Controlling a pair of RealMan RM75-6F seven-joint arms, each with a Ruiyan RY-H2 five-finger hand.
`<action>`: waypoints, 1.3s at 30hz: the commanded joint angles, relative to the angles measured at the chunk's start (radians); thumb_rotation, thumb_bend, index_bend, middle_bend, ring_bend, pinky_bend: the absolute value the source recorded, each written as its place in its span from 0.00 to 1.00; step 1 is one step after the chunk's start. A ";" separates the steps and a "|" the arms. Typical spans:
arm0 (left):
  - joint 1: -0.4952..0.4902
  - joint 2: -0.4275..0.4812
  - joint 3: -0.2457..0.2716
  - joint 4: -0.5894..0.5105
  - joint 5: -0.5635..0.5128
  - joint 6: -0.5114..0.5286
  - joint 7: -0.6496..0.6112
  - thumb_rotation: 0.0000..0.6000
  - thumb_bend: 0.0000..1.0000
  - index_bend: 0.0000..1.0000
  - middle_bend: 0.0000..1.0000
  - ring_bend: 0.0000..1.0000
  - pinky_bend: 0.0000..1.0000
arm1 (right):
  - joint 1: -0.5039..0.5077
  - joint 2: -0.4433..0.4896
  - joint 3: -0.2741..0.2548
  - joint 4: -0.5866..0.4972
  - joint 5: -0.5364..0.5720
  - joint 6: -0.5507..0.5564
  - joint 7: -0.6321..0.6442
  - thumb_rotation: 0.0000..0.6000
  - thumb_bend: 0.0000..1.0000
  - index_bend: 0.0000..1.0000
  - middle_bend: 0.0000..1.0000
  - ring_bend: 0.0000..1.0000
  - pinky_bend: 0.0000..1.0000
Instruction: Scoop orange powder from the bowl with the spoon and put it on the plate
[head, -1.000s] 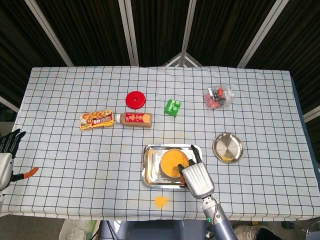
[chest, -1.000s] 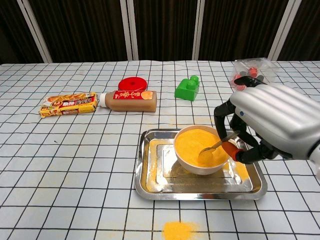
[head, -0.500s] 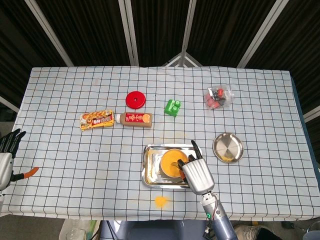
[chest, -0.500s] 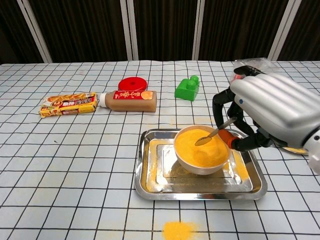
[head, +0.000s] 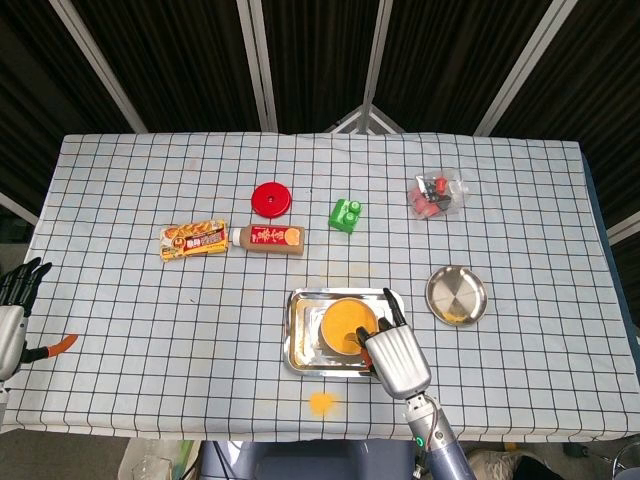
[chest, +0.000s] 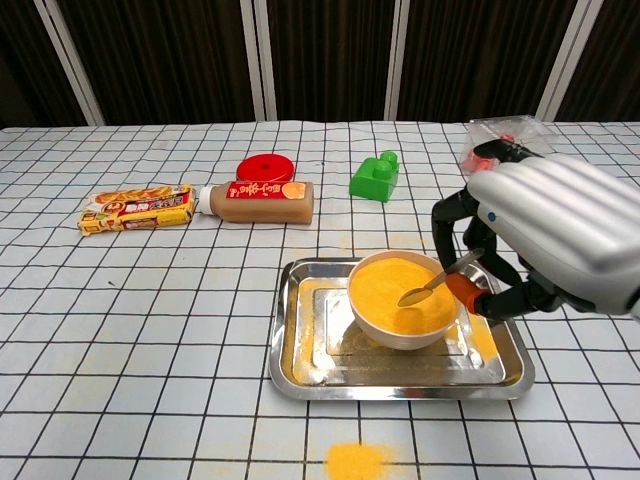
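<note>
Checked table (head: 150, 330) carries tray (chest: 300, 375), plate (head: 456, 295), perhaps spilled powder (chest: 358, 460).

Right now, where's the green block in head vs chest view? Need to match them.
Head view: green block sits upper centre, right of the sauce bottle and up from the tray.
Chest view: green block sits upper centre-right, right of the sauce bottle, behind the tray.
Shared landmark: the red lid, just behind the bottle in both.
</note>
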 joint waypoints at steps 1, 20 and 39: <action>0.000 0.000 0.000 0.000 0.000 0.001 0.000 1.00 0.00 0.00 0.00 0.00 0.00 | -0.005 -0.001 -0.004 0.003 0.004 -0.001 0.003 1.00 0.75 0.95 0.85 0.52 0.01; -0.001 0.000 -0.001 -0.002 -0.005 -0.005 -0.001 1.00 0.00 0.00 0.00 0.00 0.00 | -0.002 -0.052 0.038 0.112 0.044 -0.029 0.069 1.00 0.75 0.95 0.84 0.53 0.01; -0.002 0.001 -0.003 -0.001 -0.006 -0.004 -0.005 1.00 0.00 0.00 0.00 0.00 0.00 | 0.044 -0.133 0.124 0.201 0.065 -0.038 0.111 1.00 0.76 0.95 0.85 0.54 0.01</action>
